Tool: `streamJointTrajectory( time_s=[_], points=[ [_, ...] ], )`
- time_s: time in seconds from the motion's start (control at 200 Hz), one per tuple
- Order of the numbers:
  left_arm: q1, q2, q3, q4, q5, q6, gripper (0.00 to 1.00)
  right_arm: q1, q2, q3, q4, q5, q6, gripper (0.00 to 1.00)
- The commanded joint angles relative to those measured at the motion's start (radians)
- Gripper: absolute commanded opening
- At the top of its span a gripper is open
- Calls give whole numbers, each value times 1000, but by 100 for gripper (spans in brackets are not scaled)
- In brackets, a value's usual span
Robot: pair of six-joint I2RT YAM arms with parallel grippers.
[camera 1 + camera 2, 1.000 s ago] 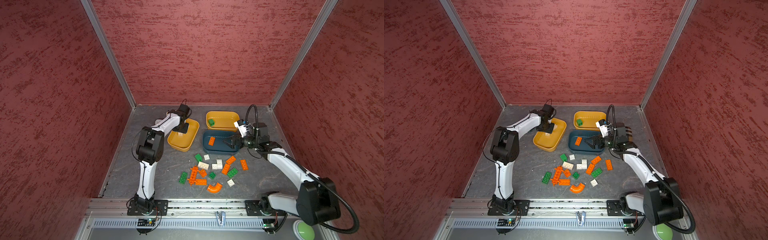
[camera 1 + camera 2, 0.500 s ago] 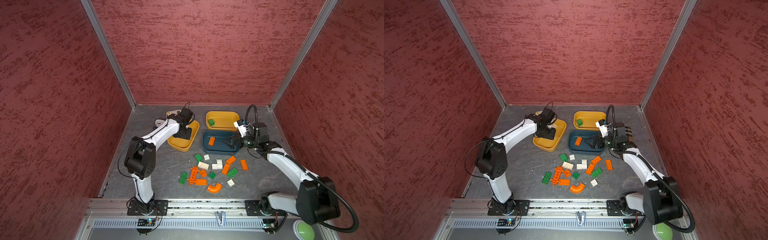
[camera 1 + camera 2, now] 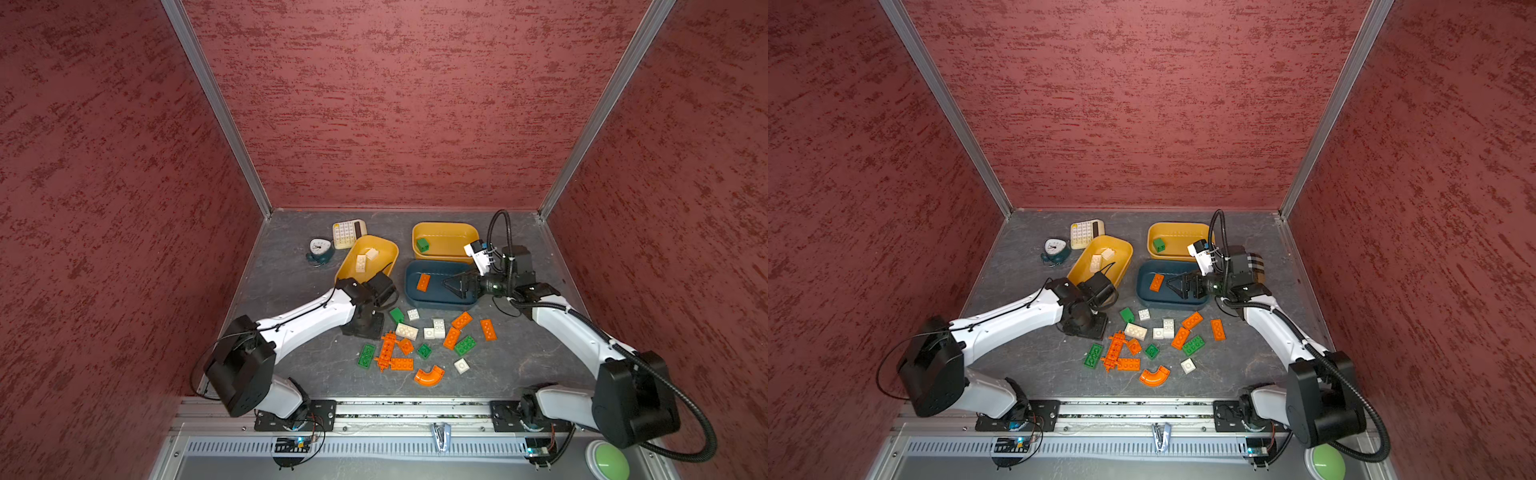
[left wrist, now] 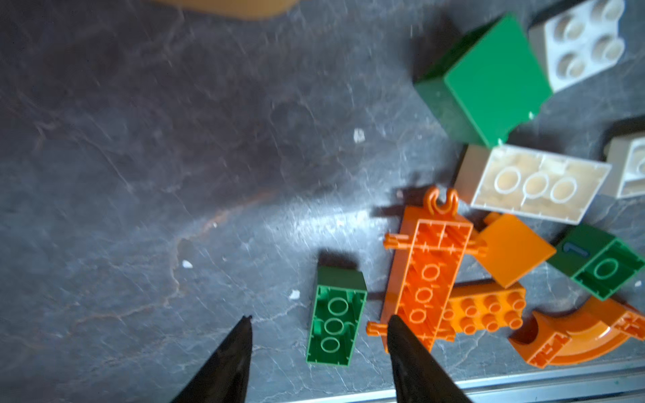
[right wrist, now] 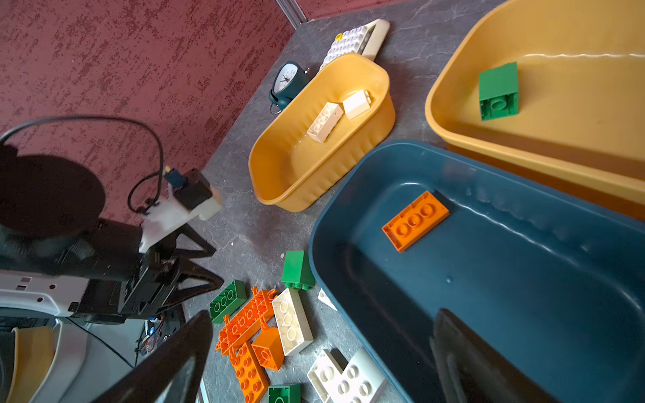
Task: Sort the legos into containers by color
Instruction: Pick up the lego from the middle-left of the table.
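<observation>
Left gripper point(image 4: 319, 317) parted, empty; legos point(image 4: 427, 275) nearby

White arm links point(image 3: 307, 320), black joints point(image 3: 241, 370), ribbed black cable point(image 3: 500, 212).

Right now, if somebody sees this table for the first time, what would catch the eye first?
A scatter of orange, green and white legos lies mid-table, between the arms. Behind it, a teal tray holds one orange brick, a yellow tray on the left arm's side holds two white bricks, and a farther yellow tray holds one green brick. The right end effector hangs open above the teal tray.
</observation>
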State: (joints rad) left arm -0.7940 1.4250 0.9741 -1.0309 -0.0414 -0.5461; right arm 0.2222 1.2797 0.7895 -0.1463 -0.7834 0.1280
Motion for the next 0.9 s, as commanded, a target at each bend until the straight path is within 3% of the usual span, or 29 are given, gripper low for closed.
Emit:
streamJointTrajectory(
  time_s=[0.0, 0.23, 0.386, 0.897],
  points=[
    [-55, -77, -68, -15, 39, -151, 62, 12, 0, -11, 25, -20, -8, 99],
    [-142, -123, -209, 81, 97, -245, 59, 33, 6, -6, 18, -10, -10, 99],
    [-142, -84, -239, 114, 71, -233, 58, 41, -2, -4, 8, 2, -10, 99],
    [-6, -4, -237, 231, 44, -115, 52, 45, -16, -2, -16, 27, -14, 99]
  ],
)
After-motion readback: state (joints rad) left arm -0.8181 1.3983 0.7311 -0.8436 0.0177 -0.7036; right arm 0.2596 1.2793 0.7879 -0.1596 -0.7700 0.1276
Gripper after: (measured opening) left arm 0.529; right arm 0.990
